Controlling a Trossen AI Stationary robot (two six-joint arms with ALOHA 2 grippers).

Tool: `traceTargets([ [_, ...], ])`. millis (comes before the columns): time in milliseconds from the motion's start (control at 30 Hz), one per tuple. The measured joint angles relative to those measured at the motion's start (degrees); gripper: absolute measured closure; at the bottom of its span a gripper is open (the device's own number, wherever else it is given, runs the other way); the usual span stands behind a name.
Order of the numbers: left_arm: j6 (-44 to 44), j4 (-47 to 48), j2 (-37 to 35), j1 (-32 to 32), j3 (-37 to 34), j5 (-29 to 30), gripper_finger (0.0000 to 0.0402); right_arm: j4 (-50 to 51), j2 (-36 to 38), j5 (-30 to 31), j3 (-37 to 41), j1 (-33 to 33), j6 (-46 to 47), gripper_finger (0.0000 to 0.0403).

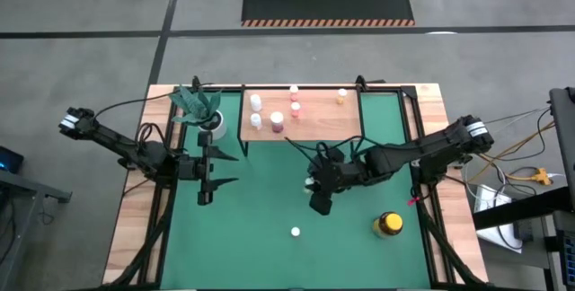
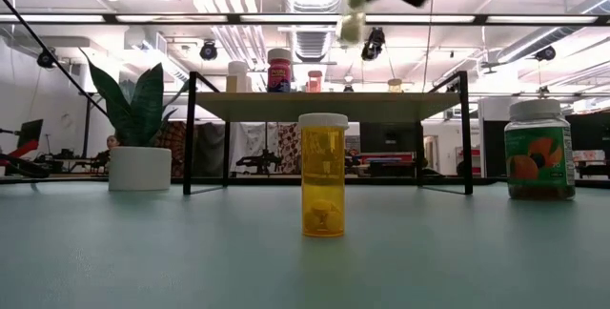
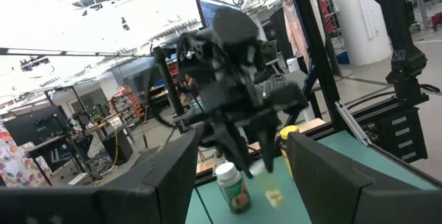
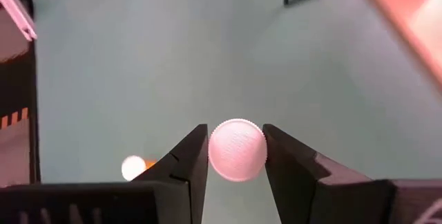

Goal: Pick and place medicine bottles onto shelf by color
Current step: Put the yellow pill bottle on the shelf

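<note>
Nearest you on the green mat [image 1: 269,237] that covers the counter [image 1: 135,228] stands a small orange bottle [image 2: 323,175] with a white cap, upright and alone; from above you see only its cap. Off to its right on the mat sits the jar [image 1: 388,224] with the green and orange label, well apart from it. Farther in, above the middle of the mat, your right pincer [image 4: 237,156] hangs in the air with its two fingers clamped on a small white-capped bottle [image 4: 237,149], one finger touching each side of the round cap; the level view shows that bottle lifted clear of the mat, up near the picture's top edge. On the left side of the mat your left pincer [image 1: 216,168] hovers with its fingers spread apart and nothing between them. Behind both arms, at the far edge, stands the shelf [image 1: 314,125], a light wooden board on black legs, with several small bottles on top: white ones toward its left, pink ones near the middle, one orange toward the right. Just beside the shelf's left end stands a white pot with a green plant [image 1: 205,111].
</note>
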State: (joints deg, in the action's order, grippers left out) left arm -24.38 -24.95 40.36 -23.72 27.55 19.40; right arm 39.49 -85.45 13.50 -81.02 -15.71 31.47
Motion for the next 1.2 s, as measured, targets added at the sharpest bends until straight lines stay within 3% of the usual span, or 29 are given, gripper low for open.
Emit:
traceTargets([
  [267,0.0,0.0,0.0,0.0,0.0,0.0,0.0195,0.76,-0.08,0.03,-6.15,4.94,-9.16,0.029],
  [667,0.0,0.0,0.0,0.02,0.0,0.0,0.0195,1.02,-0.15,-0.39,-6.92,14.57,-15.58,0.029],
  [1200,0.0,-0.04,0.0,0.02,0.0,0.0,0.0195,1.02,-2.34,-0.44,-7.22,18.37,-19.14,0.0289],
])
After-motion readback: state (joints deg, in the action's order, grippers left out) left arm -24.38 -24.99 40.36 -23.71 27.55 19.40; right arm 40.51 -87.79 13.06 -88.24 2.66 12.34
